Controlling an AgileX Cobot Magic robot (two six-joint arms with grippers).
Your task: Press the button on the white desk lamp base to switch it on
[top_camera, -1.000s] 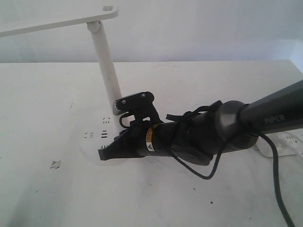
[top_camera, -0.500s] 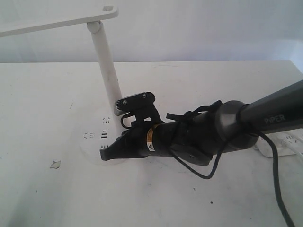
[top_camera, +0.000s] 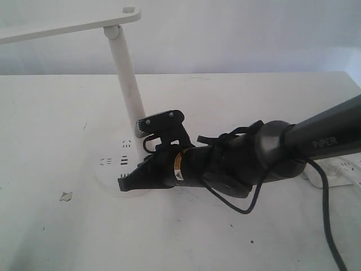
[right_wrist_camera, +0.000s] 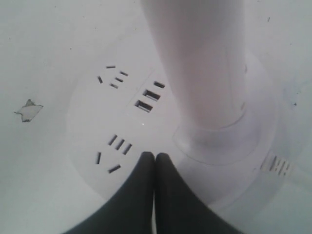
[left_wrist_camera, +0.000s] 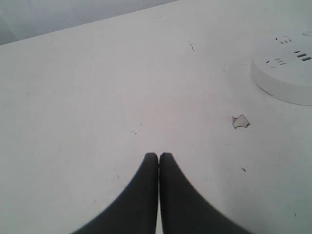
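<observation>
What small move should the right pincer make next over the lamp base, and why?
Probably press the right pincer straight down a little. Its shut tips sit over the white desk lamp base near the socket slots; the button is not visible, likely hidden beneath them.

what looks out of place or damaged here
A small jagged grey-white fleck lies on the white tabletop near the round white plastic lamp base, not touching it. It may be a surface chip or a loose scrap; I cannot tell which. Nothing else stands out.
</observation>
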